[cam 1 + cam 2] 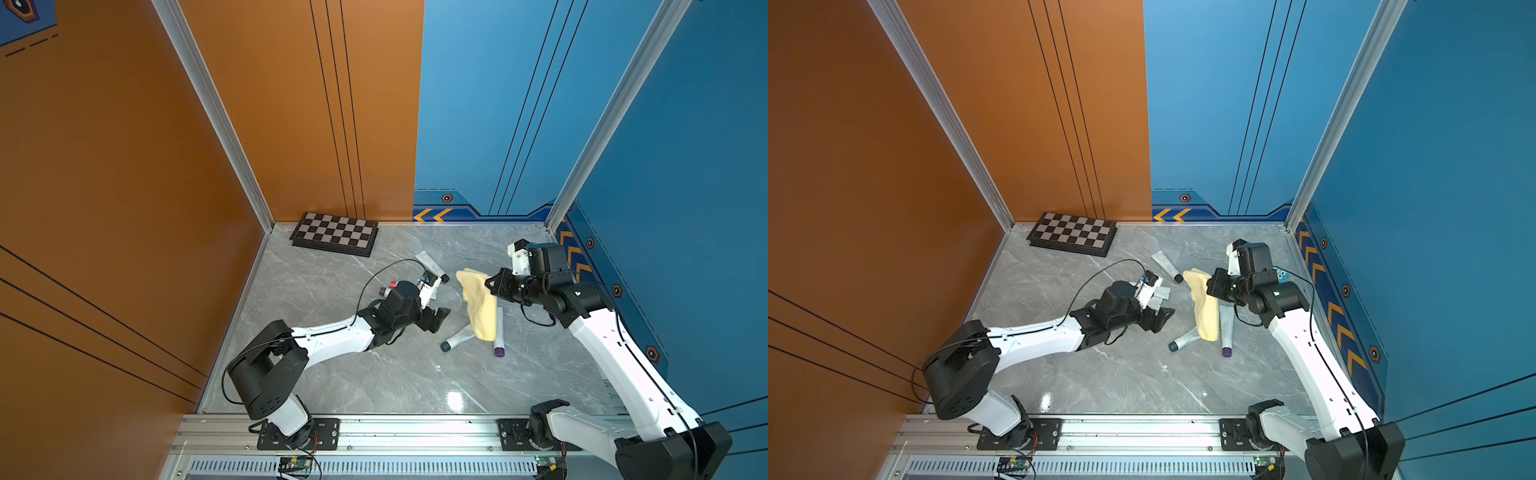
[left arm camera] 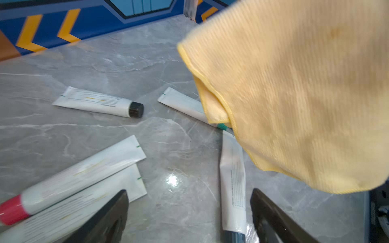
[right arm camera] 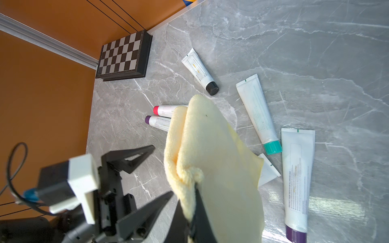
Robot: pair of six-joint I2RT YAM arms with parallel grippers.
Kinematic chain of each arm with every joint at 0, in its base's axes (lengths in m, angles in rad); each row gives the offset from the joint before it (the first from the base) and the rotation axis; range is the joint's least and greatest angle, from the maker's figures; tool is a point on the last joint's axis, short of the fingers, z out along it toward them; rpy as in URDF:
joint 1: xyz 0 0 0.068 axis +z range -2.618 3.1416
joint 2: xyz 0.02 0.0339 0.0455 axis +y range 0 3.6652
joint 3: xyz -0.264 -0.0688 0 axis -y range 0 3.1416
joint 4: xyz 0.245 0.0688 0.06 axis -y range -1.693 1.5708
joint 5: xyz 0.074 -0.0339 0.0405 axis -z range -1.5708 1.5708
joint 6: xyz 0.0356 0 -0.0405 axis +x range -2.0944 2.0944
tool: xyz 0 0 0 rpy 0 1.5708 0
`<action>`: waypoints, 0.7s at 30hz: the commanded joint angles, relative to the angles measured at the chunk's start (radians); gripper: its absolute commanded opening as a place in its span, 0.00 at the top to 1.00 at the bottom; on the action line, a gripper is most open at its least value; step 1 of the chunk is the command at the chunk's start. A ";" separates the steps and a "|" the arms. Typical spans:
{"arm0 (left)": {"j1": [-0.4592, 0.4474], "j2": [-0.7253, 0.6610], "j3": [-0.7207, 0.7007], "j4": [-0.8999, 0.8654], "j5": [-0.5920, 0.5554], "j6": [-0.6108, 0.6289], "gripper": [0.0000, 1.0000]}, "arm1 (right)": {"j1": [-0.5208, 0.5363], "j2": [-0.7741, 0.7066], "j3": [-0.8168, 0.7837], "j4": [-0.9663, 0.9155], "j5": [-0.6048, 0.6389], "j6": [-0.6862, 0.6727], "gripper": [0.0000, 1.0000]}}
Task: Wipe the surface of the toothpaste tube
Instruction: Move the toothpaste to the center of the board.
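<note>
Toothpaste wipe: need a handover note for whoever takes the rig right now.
Left gripper: open, empty, above the table by the blue-capped tube.
Right gripper: shut on the cloth, which hangs over that tube and beside the big purple-capped tube.
Black-capped tube, teal-capped tube and red-capped tube lie flat; no tube is held.
Done: cloth gripped. Which tubes are wiped cannot be told.
Left: probably lift a tube with the left gripper and wipe it.
</note>
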 commanded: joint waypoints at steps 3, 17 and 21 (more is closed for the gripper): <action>0.172 0.054 0.028 -0.189 0.038 -0.052 0.08 | 0.003 -0.010 0.004 -0.019 -0.003 -0.016 1.00; 0.336 0.285 0.179 -0.248 0.149 -0.021 0.08 | 0.020 -0.027 -0.028 -0.014 -0.002 -0.021 1.00; 0.333 0.252 0.174 -0.248 0.135 -0.005 0.08 | 0.022 -0.026 -0.034 -0.010 -0.002 -0.022 1.00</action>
